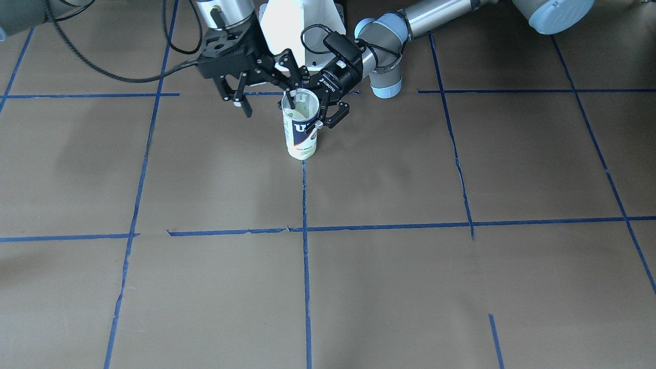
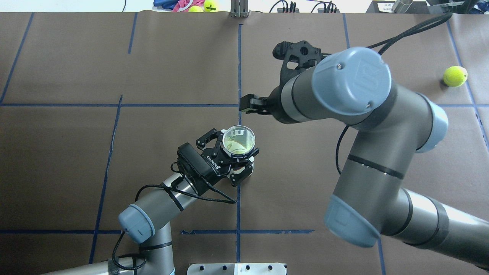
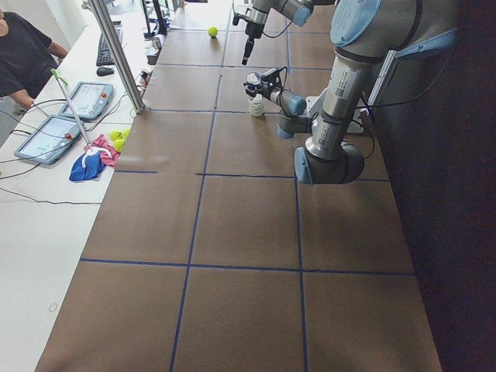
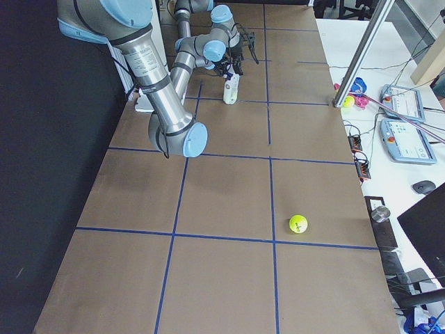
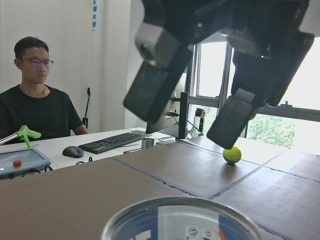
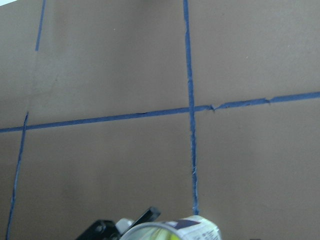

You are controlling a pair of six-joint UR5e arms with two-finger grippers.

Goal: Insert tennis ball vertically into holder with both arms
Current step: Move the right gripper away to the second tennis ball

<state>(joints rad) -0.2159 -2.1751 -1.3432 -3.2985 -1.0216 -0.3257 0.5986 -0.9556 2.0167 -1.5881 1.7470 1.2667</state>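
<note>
The holder (image 2: 238,140), a clear can with a white and navy label, stands upright near the table's middle, its open mouth up. It also shows in the front view (image 1: 301,128). Something pale yellow-green shows inside it; I cannot tell what. My left gripper (image 2: 237,154) is shut on the can's side. My right gripper (image 1: 269,102) is open and empty, just above and beside the can's rim. The left wrist view shows its spread fingers (image 5: 155,90) over the rim (image 5: 180,220). The tennis ball (image 2: 454,75) lies on the table far to the right, apart from both grippers.
The white pedestal base (image 1: 302,31) stands at the robot's side of the table. Two more balls (image 2: 204,5) lie past the far edge. A seated operator (image 5: 35,100), a keyboard and tablets (image 3: 77,101) are at a side desk. Blue tape lines cross the brown table (image 1: 410,169).
</note>
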